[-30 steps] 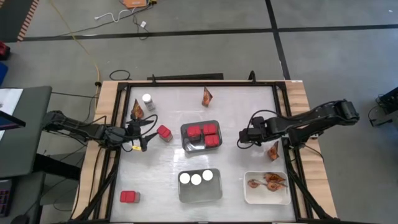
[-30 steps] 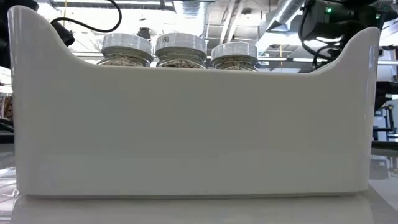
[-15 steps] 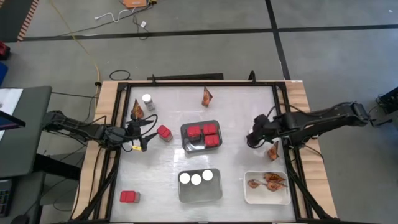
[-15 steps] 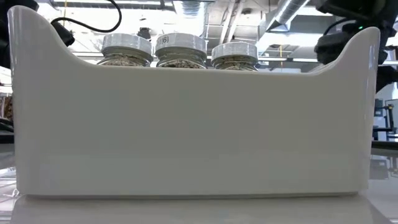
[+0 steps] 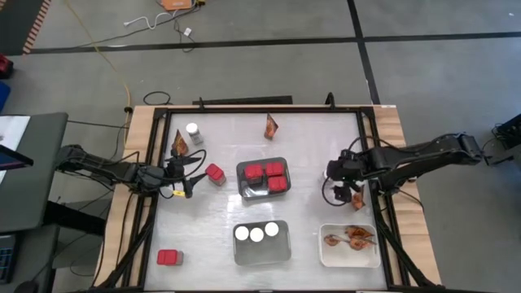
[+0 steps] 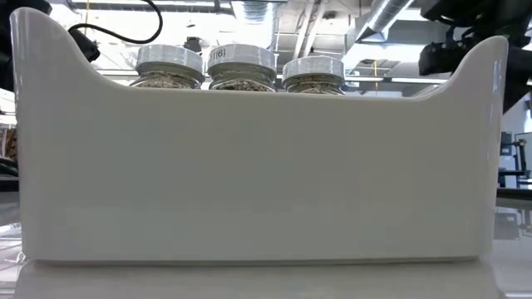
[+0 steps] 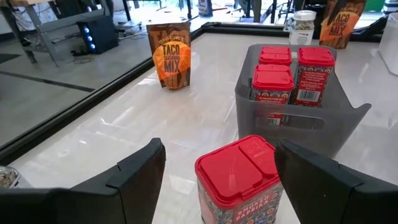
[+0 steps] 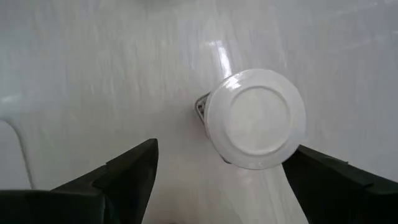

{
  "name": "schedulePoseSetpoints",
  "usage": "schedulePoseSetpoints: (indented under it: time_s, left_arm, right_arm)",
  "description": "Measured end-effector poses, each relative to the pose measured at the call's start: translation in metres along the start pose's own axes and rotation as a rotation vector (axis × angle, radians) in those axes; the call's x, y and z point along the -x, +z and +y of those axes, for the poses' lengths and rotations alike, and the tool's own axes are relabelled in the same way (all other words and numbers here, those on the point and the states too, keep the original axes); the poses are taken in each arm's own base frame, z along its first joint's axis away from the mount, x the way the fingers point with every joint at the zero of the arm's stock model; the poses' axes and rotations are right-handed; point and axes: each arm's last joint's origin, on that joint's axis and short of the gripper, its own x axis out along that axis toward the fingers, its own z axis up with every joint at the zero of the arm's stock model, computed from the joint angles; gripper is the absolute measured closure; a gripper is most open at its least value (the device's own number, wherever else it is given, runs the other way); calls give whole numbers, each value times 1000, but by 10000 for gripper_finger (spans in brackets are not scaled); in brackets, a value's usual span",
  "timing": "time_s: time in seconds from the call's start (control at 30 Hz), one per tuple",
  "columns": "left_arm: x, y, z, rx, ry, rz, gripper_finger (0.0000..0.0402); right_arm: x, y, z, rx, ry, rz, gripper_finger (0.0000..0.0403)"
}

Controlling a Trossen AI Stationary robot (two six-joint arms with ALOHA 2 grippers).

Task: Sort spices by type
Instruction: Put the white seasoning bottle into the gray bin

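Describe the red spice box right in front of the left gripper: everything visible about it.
The red spice box is a boxy container with a glossy red plastic flip lid and a patterned label reading "smoked paprika". It stands upright on the white table, alone, just outside the grey tray holding three similar boxes. The left gripper is open, its fingers flanking the box without visibly touching.

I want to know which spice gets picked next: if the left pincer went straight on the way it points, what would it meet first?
Probably the loose red container, between the open left pincer's fingers; the grey tray stands behind.
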Motion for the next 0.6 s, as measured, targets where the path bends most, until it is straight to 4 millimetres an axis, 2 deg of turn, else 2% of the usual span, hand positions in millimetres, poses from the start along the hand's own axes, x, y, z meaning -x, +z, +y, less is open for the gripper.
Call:
schedulePoseSetpoints:
  time_s: [0.23, 0.4, 0.6]
  left_arm:
    - [0, 0, 0, 5, 0, 0, 112]
    - [0, 0, 0, 5, 0, 0, 112]
    - [0, 0, 0, 5, 0, 0, 112]
  right_arm:
    - [-14, -1, 1, -81, -42, 133, 41]
    - [-21, -3, 2, -77, -77, 220, 41]
    - [-13, 17, 6, -77, -85, 207, 41]
